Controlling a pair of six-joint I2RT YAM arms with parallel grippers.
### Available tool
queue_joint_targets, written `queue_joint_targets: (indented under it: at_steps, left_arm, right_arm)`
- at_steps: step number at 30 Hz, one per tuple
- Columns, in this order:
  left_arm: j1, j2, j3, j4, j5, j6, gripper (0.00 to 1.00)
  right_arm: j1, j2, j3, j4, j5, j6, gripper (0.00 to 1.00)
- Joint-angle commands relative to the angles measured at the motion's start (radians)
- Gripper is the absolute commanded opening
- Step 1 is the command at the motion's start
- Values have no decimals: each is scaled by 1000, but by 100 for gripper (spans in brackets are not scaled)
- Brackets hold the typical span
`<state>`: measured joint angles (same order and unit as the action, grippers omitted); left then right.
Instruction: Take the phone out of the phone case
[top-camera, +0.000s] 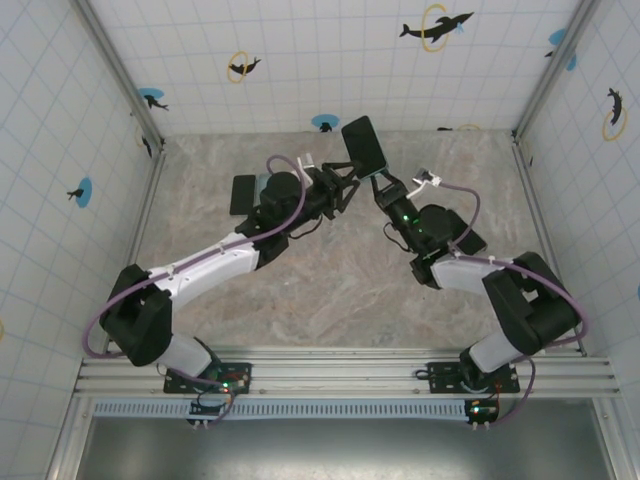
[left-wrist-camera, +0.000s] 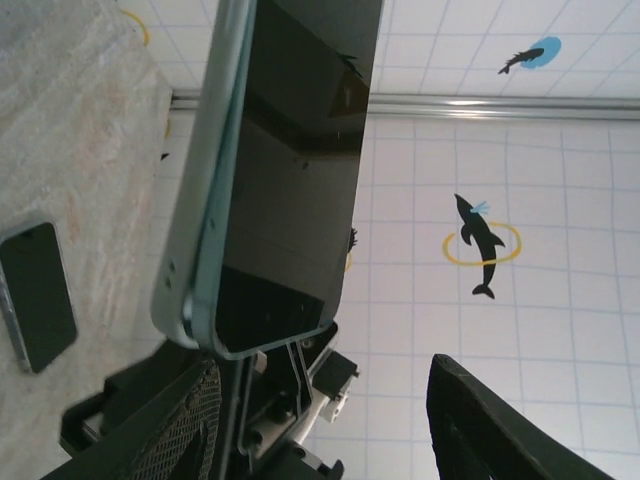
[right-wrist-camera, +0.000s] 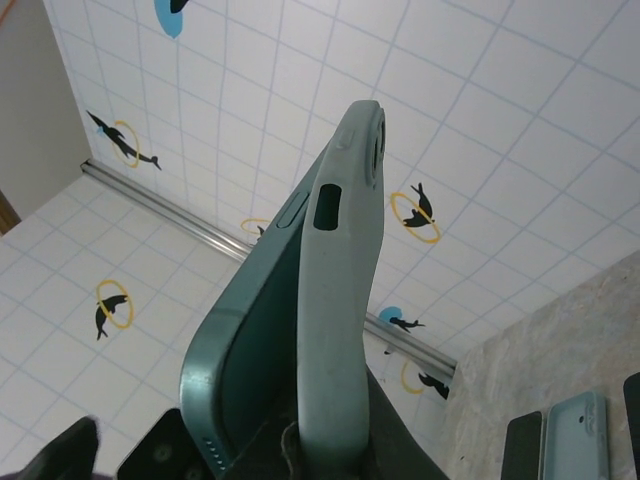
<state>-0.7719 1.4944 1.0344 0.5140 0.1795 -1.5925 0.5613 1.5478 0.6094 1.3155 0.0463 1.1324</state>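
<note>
A phone (top-camera: 362, 143) with a black screen is held upright above the table's far middle. In the right wrist view its teal body (right-wrist-camera: 245, 350) has peeled away from the pale green phone case (right-wrist-camera: 345, 290) at the lower end, where its speaker holes show. My right gripper (top-camera: 384, 190) (right-wrist-camera: 330, 455) is shut on the case's lower end. My left gripper (top-camera: 348, 186) (left-wrist-camera: 320, 400) is open beside the phone's lower corner. In the left wrist view the screen (left-wrist-camera: 290, 180) rises just above the left finger (left-wrist-camera: 150, 420), and the other finger (left-wrist-camera: 490, 430) stands well apart.
A second dark phone (left-wrist-camera: 35, 295) (top-camera: 243, 193) lies flat on the marble table (top-camera: 330, 290) at the far left. Another pale case (right-wrist-camera: 575, 435) and a dark slab (right-wrist-camera: 520, 445) lie on the table by the left arm. Tiled walls enclose the table.
</note>
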Motion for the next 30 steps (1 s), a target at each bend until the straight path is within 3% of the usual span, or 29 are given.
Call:
queue_joint_targets:
  at_steps: [1, 22, 30]
  left_arm:
    - [-18, 9, -8, 55, -85, -89, 56]
    - [-12, 102, -13, 225, -89, -182, 54]
    - [-12, 82, -16, 181, -41, -170, 54]
  right_arm:
    - [12, 19, 59, 153, 69, -30, 3]
    - [48, 38, 64, 171, 62, -30, 3]
    - [37, 32, 44, 173, 82, -24, 3]
